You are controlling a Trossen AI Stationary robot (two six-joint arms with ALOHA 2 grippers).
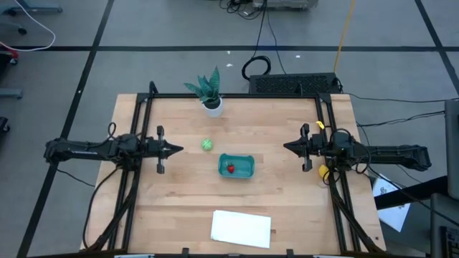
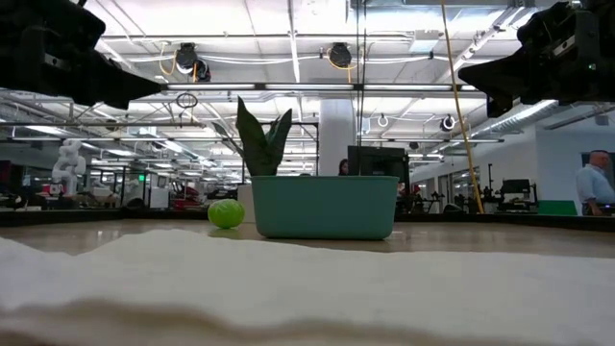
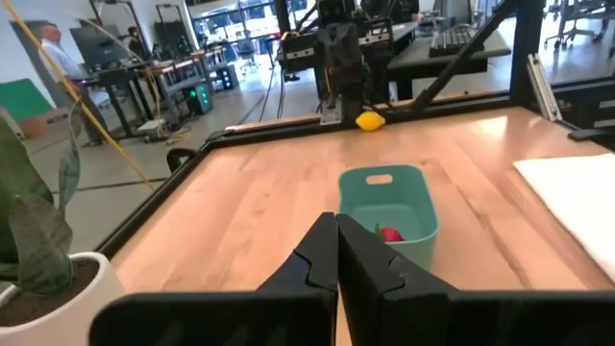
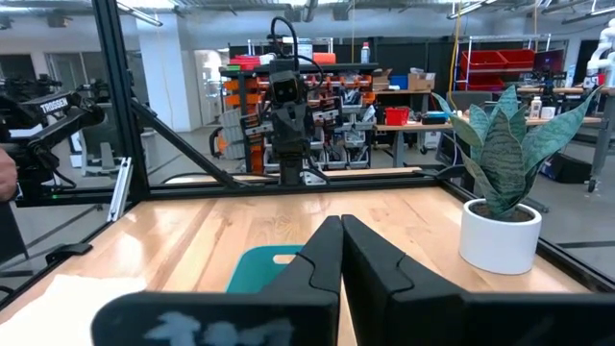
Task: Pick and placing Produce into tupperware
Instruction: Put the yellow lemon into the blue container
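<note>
A red strawberry-like toy (image 1: 231,169) lies in the shallow teal plastic tupperware (image 1: 245,159), flanked by the left gripper (image 1: 178,148) and right gripper (image 1: 287,147), both fingers pressed together, empty.

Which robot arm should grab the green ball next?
Probably the left. The left tool is shut and hovers beside the green ball; the right tool sits beyond the tupperware, which holds only the strawberry.
</note>
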